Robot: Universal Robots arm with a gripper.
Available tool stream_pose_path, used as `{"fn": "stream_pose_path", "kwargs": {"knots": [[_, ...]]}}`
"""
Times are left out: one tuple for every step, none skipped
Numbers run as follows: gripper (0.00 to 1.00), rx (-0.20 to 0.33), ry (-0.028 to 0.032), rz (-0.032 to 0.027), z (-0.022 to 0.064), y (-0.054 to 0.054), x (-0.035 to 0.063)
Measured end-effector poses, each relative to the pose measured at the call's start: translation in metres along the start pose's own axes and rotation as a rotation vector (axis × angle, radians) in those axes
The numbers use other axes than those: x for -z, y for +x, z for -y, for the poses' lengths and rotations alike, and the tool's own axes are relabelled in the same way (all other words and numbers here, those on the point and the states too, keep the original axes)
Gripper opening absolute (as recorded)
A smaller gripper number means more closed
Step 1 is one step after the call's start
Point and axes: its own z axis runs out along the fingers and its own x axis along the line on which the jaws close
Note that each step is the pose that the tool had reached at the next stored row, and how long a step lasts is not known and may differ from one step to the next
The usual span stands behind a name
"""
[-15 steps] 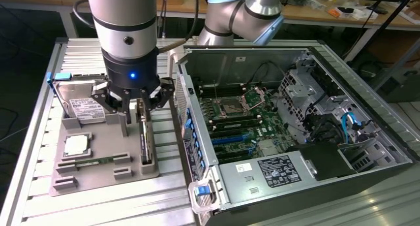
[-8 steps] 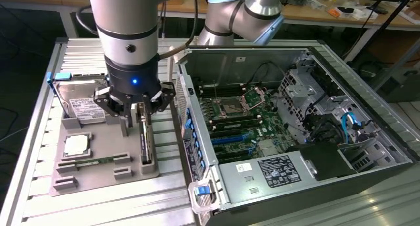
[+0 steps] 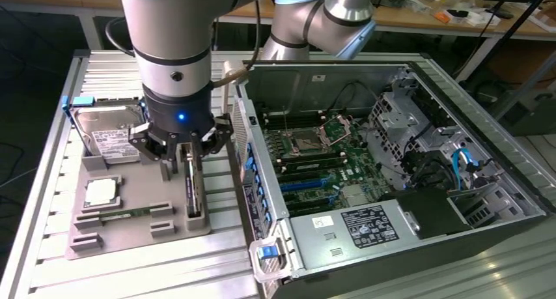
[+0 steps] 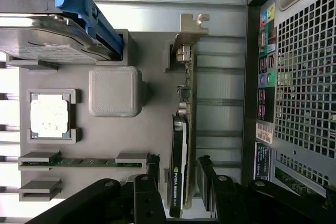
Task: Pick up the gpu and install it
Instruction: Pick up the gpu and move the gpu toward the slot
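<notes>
The gpu (image 3: 193, 189) is a thin dark card standing on edge in a slot of the grey holder tray (image 3: 130, 239), at the side nearest the computer case. In the wrist view the gpu (image 4: 179, 150) shows its black cooler face, with the silvery bracket (image 4: 188, 31) at its far end. My gripper (image 3: 186, 154) hangs directly over the card's middle. The gripper (image 4: 178, 182) is open. Its black fingers (image 4: 152, 174) stand on either side of the card, with a gap on each side. Nothing is held.
On the grey tray (image 4: 152, 77) are also a hard drive (image 3: 109, 135) in a blue frame, a square processor (image 3: 101, 192) and a green memory stick (image 3: 130, 213). The open computer case (image 3: 374, 182) lies at the exterior view's right, its motherboard slots (image 3: 304, 185) exposed. Its rear panel (image 4: 304, 77) is close beside the card.
</notes>
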Motion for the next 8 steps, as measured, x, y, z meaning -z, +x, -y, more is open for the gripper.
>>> {"fn": "stream_pose_path", "kwargs": {"knots": [[0.42,0.0,0.0004,0.0,0.0001,0.0,-0.0018],[0.42,0.0,0.0008,-0.0001,0.0002,0.0,-0.0034],[0.42,0.0,0.0012,-0.0002,0.0003,-0.001,-0.005],[0.42,0.0,0.0014,-0.0001,0.0004,-0.001,-0.0065],[0.42,0.0,0.0018,-0.0002,0.0005,-0.001,-0.0082],[0.42,0.0,0.0021,-0.0002,0.0006,-0.001,-0.0097],[0.42,0.0,0.0023,-0.0002,0.0007,-0.002,-0.0112],[0.42,0.0,0.0026,-0.0002,0.0008,-0.002,-0.0128]]}}
